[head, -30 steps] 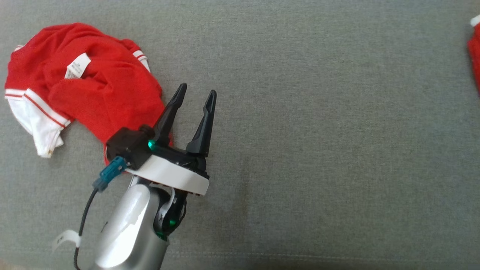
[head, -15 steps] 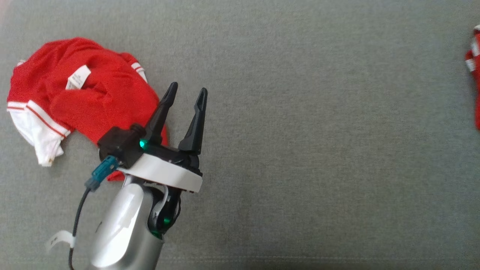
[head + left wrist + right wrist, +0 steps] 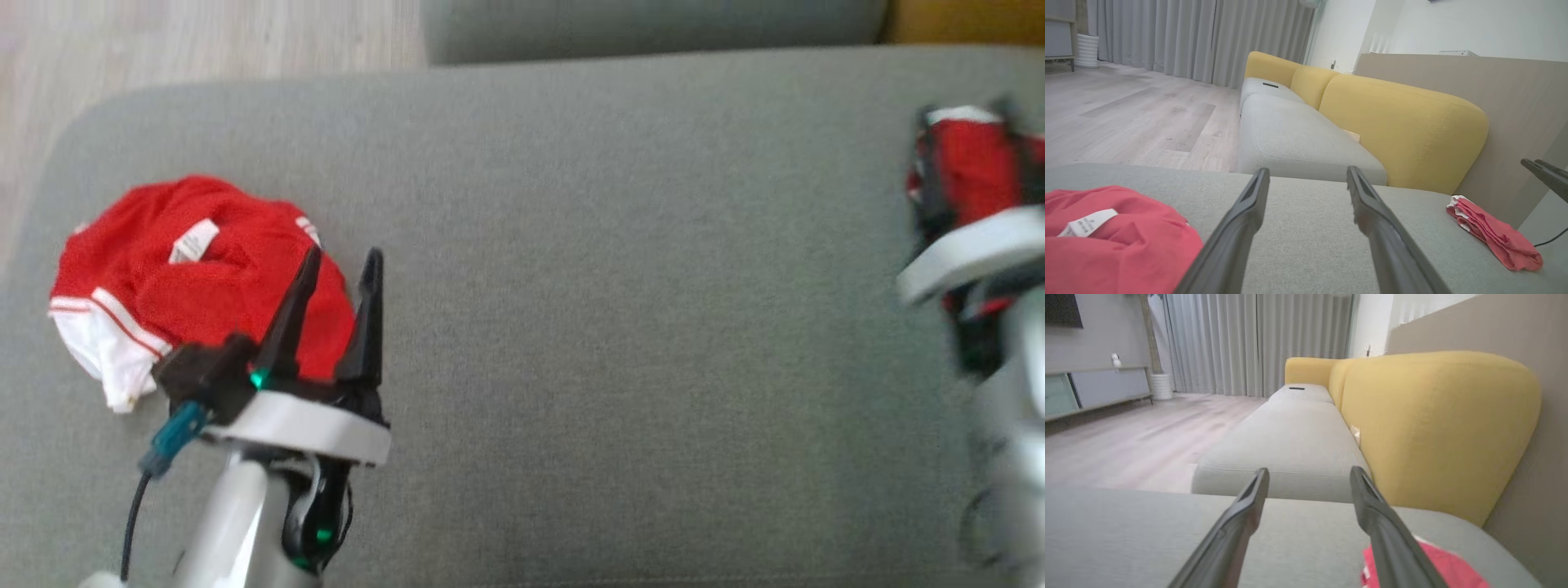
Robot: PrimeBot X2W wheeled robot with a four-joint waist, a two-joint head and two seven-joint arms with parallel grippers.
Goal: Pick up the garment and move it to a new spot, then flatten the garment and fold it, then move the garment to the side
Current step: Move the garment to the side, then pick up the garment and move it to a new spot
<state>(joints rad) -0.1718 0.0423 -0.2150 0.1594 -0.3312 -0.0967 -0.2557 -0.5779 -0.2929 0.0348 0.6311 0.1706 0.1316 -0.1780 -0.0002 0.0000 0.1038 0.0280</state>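
Two sets of fingers, both spread wide with nothing between them! The left gripper [image 3: 343, 251] hangs over the grey cushion [image 3: 612, 327], just beside the crumpled red garment [image 3: 188, 278] at the cushion's left end. The right gripper [image 3: 1309, 469] stands open over the folded red garment [image 3: 1494, 239] near the right end. Since a second ago the head camera has tipped up, bringing the right gripper into view, and the left gripper's spread is unchanged.

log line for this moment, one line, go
left gripper open, empty, beside crumpled red garment | right gripper open, empty, at folded red garment | both garments on grey sofa seat
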